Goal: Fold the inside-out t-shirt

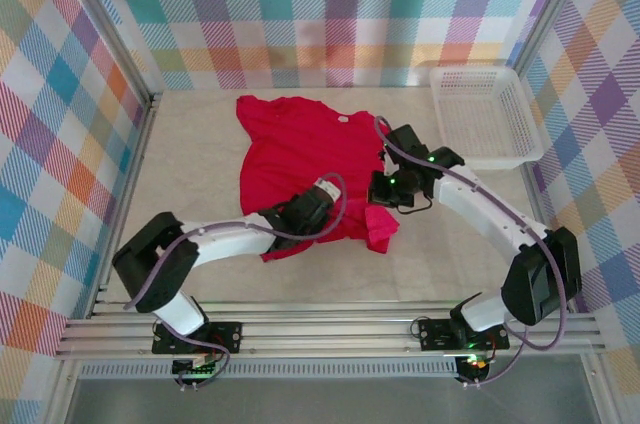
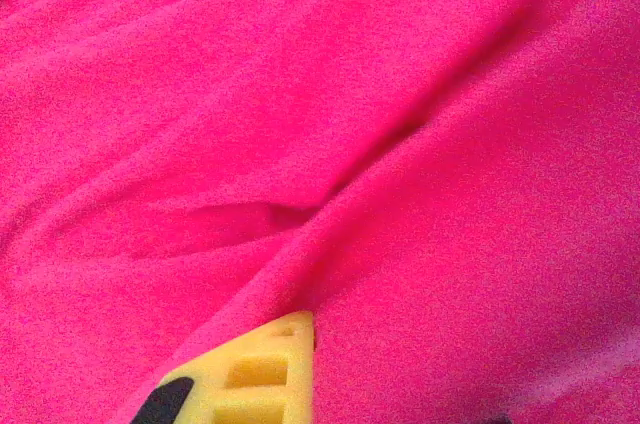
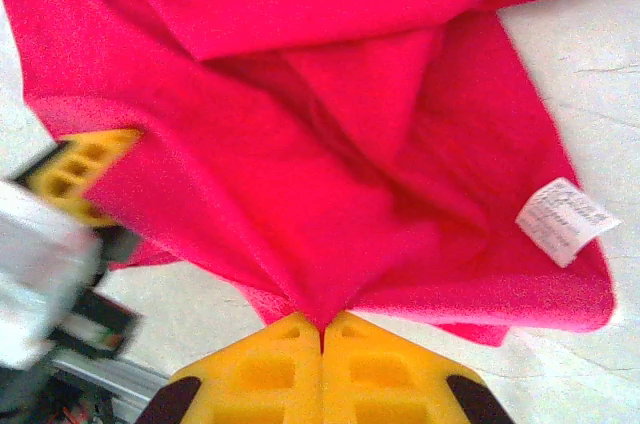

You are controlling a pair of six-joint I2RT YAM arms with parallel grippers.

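Note:
The bright red t-shirt (image 1: pixel 300 159) lies spread on the table's middle, its lower right corner bunched up. My left gripper (image 1: pixel 318 206) sits at the shirt's near hem. In the left wrist view the t-shirt (image 2: pixel 300 124) drapes over my left gripper (image 2: pixel 318 329); one yellow finger (image 2: pixel 262 369) shows, with cloth pressed against its inner edge. My right gripper (image 1: pixel 384 190) is at the shirt's right edge. Its yellow fingers (image 3: pixel 265 369) meet at the gripper's (image 3: pixel 322 329) tip, shut on a pinch of the t-shirt (image 3: pixel 330 174). A white label (image 3: pixel 565 220) shows on the cloth.
A white mesh basket (image 1: pixel 482 112) stands at the back right, close to the right arm's wrist. Plaid walls enclose the table (image 1: pixel 190 174) on three sides. The aluminium rail (image 1: pixel 330 329) runs along the near edge.

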